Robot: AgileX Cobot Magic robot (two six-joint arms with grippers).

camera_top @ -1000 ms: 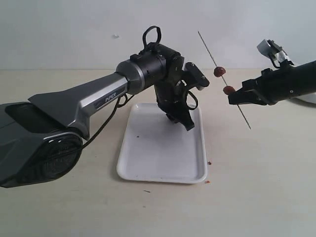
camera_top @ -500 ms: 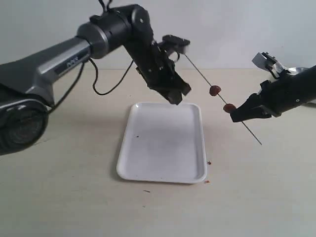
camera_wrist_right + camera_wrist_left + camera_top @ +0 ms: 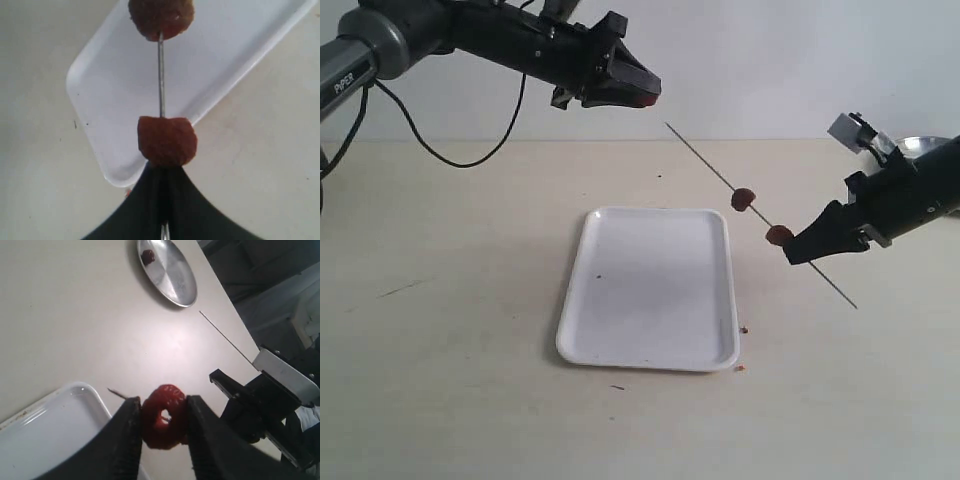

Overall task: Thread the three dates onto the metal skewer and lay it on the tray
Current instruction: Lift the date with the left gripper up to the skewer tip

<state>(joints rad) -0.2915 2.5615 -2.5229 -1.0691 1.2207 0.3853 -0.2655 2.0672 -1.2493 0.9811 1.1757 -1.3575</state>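
Left fingers (image 3: 125, 440) pinch the third date (image 3: 162, 416), up at eleven o'clock from the skewer (image 3: 705, 160) tip. Right fingers (image 3: 142, 220), clenched on the skewer, hold it slanted with two dates (image 3: 744, 198) threaded, at two o'clock from the tray (image 3: 650, 290). Best bring the date's centre onto the tip along the rod's line, slowly.

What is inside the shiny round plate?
One small dark date sits inside the steel plate, near its rim; the rest looks bare. In the exterior view only the plate's edge shows past the right arm, so its inside is hidden there.
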